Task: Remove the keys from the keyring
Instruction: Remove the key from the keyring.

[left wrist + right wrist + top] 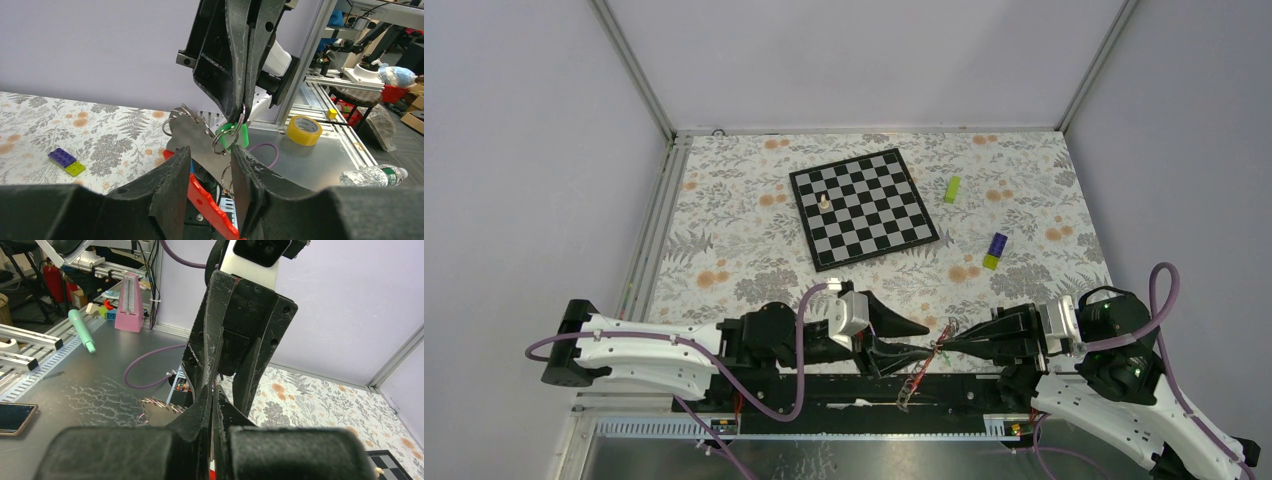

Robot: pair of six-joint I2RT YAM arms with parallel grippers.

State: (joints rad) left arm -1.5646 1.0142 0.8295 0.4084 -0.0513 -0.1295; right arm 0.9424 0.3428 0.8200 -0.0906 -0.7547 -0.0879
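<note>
My right jaws are pressed together on the thin silvery metal keyring (243, 116), green-headed key (233, 136) on it. My left jaws spread just beside, nothing between them.

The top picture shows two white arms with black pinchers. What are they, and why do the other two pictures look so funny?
They are robot arms, the left arm and the right arm, bolted at the near edge of a table. The top picture comes from a camera above and behind them. The other two come from little cameras on each wrist, so you see that arm's own black fingers up close.

On the flowery table lie a chessboard with one small pale piece, a lime-green block and a purple-and-yellow block.

The right gripper is pinched shut on the keyring, which carries a green-headed key and a red strap. The left gripper has its fingers apart with nothing between them.
</note>
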